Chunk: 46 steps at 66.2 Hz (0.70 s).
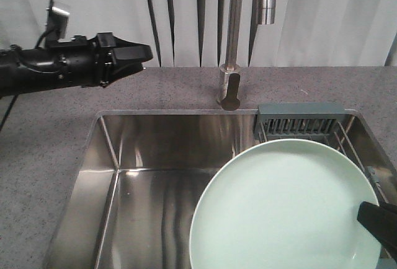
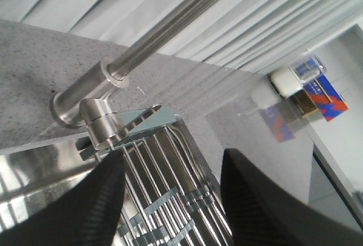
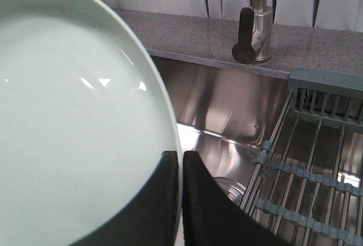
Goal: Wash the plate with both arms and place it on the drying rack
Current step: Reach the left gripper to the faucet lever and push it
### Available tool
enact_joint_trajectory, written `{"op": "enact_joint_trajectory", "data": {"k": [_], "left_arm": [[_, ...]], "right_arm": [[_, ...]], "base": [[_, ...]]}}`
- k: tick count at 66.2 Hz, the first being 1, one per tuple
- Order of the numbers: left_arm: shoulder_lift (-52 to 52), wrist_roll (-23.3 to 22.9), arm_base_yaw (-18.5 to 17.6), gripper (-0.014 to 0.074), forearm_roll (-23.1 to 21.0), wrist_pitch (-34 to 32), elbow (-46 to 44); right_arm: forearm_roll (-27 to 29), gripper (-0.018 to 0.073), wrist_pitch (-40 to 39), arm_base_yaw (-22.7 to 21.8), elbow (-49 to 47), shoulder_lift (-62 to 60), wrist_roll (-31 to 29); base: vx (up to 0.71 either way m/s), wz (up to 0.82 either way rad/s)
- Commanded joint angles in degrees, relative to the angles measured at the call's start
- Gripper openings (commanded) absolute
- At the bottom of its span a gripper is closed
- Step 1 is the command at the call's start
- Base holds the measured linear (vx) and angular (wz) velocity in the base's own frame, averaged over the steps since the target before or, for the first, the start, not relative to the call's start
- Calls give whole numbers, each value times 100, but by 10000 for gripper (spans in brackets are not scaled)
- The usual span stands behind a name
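Holding the plate point(image 1: 282, 207) over the sink point(image 1: 155, 157), in front of the faucet point(image 1: 233, 46) and off to its right-arm side. The plate is tilted, with its plain face toward the front camera.

The sink basin sits directly in front of the faucet base. The drying rack point(image 1: 301, 120) lies inside it on the faucet's right-arm side. Its slotted grey-green box end is nearest the faucet base, and the wire bars run away from the faucet toward me. The plate hides most of the rack in the front view, so I can't tell whether it touches the wires.

My right gripper point(image 3: 180, 156) is clamped on the plate's rim. One finger point(image 3: 153, 200) is on the face and the other on the back, with the edge pinched between them.

My left gripper point(image 1: 144, 53) hangs above the counter point(image 1: 49, 132), well to the left of the faucet, tips pointing toward it. In the wrist view its jaws stand apart, gripping nothing and touching nothing. The faucet base and rack wires show through the gap.
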Motion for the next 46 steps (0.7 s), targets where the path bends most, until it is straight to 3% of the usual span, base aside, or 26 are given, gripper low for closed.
{"op": "enact_joint_trajectory", "data": {"k": [1,19,46], "left_arm": [[365,75,-278,378,-657,381,-852],[1475,55,-903,378,-639,10,-2493],[2325,-50,-1182,378,-654,-411,-3608]], "right_arm": [[321,-2,-228,4,-142,50,-1],[321,-2,-228,4,-142,50,-1],[321,-2,-234,4,-142,50,-1]], "base": [[0,0],[0,0],[0,0]]}}
